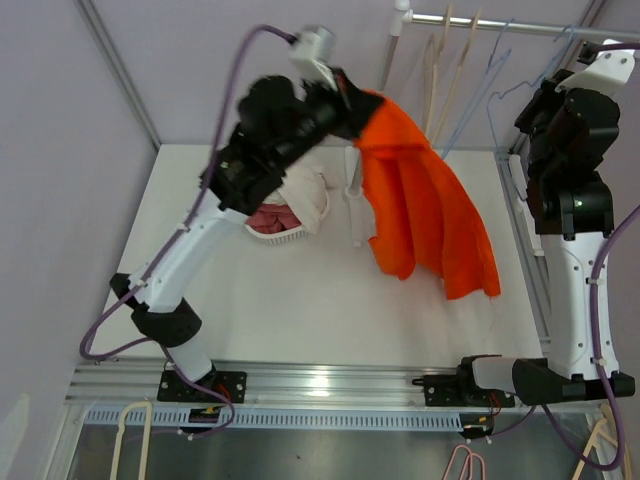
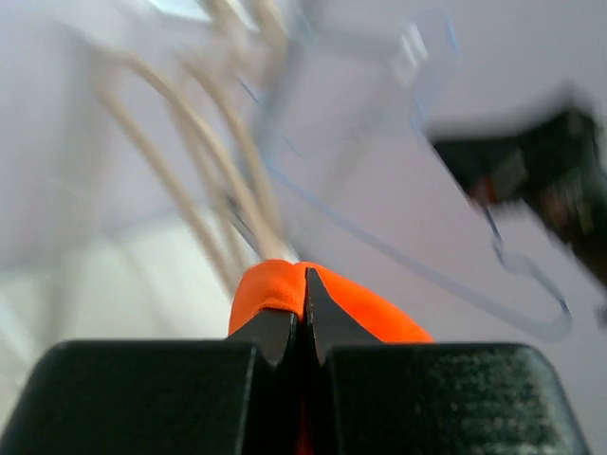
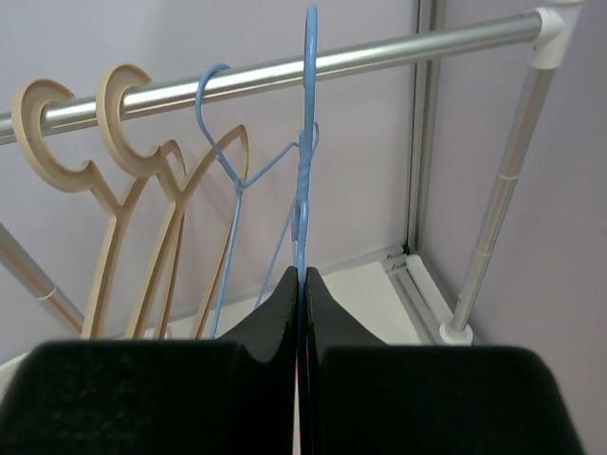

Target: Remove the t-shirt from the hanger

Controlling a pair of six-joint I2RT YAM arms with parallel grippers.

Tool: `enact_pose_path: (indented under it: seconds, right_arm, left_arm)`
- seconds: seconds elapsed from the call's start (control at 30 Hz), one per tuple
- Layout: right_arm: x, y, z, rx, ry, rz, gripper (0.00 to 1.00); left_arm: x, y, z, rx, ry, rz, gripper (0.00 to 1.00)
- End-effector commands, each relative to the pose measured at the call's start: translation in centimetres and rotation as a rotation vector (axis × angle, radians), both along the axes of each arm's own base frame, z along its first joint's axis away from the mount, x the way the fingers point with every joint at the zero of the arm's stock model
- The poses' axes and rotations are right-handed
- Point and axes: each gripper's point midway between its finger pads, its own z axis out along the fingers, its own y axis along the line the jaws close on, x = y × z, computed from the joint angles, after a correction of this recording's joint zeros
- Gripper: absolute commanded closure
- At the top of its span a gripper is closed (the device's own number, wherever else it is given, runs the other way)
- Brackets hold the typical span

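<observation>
The orange t-shirt (image 1: 420,205) hangs in the air from my left gripper (image 1: 352,108), which is raised over the back of the table. In the left wrist view the gripper (image 2: 303,284) is shut on a fold of the orange t-shirt (image 2: 275,287); that view is blurred. My right gripper (image 1: 530,105) is up at the rail (image 1: 500,25) on the right. In the right wrist view it (image 3: 303,277) is shut on the wire of a blue hanger (image 3: 306,161) hooked over the rail (image 3: 379,57). The shirt hangs clear of that hanger.
Two wooden hangers (image 3: 123,199) and a second blue hanger (image 3: 228,171) hang on the rail to the left. A white basket of clothes (image 1: 290,205) sits at the back left, next to the rack's white post (image 1: 353,190). Spare hangers (image 1: 130,440) lie below the front rail.
</observation>
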Motion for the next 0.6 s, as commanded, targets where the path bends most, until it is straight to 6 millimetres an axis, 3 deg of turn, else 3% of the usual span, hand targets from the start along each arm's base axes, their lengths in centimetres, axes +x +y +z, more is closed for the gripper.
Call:
enact_pose_path:
  seconds: [0.0, 0.07, 0.1, 0.17, 0.2, 0.23, 0.27, 0.3, 0.33, 0.37, 0.43, 0.47, 0.57]
  right_arm:
    - [0.0, -0.7, 4.9, -0.044, -0.194, -0.039, 1.0]
    - [1.2, -0.9, 5.2, -0.045, -0.209, -0.046, 1.0]
    - [1.7, -0.9, 5.3, -0.047, -0.211, -0.05, 1.0]
    - [2.5, -1.6, 5.8, -0.07, -0.24, -0.071, 1.0]
    - [3.8, -1.8, 5.2, -0.072, -0.236, -0.073, 1.0]
    - [4.3, -1.9, 6.0, -0.064, -0.28, -0.068, 1.0]
    - [5.3, -1.7, 5.9, -0.068, -0.284, -0.043, 1.0]
    - [6.8, -2.2, 5.6, -0.074, -0.277, -0.046, 1.0]
    - [7.7, -2.1, 5.7, -0.078, -0.285, -0.036, 1.0]
    - [8.6, -2.0, 5.5, -0.08, -0.279, -0.029, 1.0]
    - [10.6, -1.8, 5.3, -0.081, -0.281, -0.022, 1.0]
    - [11.1, -3.0, 5.1, -0.079, -0.28, -0.04, 1.0]
    - [12.8, -3.0, 5.1, -0.085, -0.304, -0.024, 1.0]
  left_arm:
    - [4.2, 10.0, 9.9, -0.182, -0.213, 0.232, 0.99]
    - [5.9, 13.5, 12.4, -0.252, -0.273, 0.321, 0.99]
    - [7.7, 16.5, 14.1, -0.3, -0.341, 0.401, 0.99]
    - [9.3, 19.5, 15.6, -0.334, -0.433, 0.489, 0.99]
    - [10.6, 21.9, 16.8, -0.37, -0.501, 0.548, 0.99]
    - [11.3, 22.9, 17.3, -0.38, -0.524, 0.563, 0.99]
    - [14.9, 22.5, 15.1, -0.365, -0.475, 0.564, 0.99]
    - [15.9, 24.2, 15.6, -0.365, -0.473, 0.572, 0.99]
    - [16.4, 24.6, 16.1, -0.381, -0.486, 0.555, 0.99]
    - [18.9, 24.0, 14.1, -0.377, -0.439, 0.527, 0.99]
    - [20.9, 23.8, 12.2, -0.366, -0.411, 0.506, 0.99]
    - [21.8, 23.4, 11.2, -0.355, -0.399, 0.498, 0.99]
    - [22.2, 22.3, 10.3, -0.339, -0.399, 0.448, 0.99]
